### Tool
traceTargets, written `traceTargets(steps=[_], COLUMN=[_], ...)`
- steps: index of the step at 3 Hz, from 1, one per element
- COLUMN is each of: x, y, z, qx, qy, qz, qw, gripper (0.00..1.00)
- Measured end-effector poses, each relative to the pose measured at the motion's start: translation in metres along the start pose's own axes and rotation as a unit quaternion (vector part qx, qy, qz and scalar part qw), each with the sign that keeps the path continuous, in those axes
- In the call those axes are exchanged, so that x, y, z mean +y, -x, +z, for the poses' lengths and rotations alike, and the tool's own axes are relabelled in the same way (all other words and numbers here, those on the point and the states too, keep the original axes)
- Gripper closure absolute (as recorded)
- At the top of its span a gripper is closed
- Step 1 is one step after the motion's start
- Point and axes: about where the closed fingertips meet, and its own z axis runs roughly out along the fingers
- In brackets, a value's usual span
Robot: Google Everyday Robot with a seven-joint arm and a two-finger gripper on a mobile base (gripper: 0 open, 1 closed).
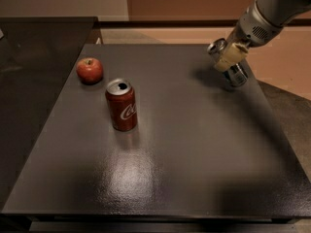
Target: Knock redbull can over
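Note:
The redbull can, slim and silver-grey, is at the far right of the dark table. It is tilted, with its top leaning left and its base near the table's right edge. My gripper reaches in from the upper right and is shut on the can's middle; one pale yellowish finger lies across the can's front. The other finger is hidden behind the can.
A red Coca-Cola can stands upright left of centre. A red apple lies behind it to the left. The table's right edge runs close by the tilted can. A second dark surface adjoins the table on the left.

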Motion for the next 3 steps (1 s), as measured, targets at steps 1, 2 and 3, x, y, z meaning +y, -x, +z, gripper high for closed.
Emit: traceTargets(steps=[1, 2, 3], x=[0.018, 0.032, 0.042], y=[0.009, 0.016, 0.021], z=[0.013, 0.026, 0.037], qx=[0.057, 0.106, 0.146], qy=[0.020, 0.037, 0.047], qz=[-0.052, -0.097, -0.137], qw=[0.9968, 0.9890, 0.9785], gripper=[1.00, 0.85, 0.61])
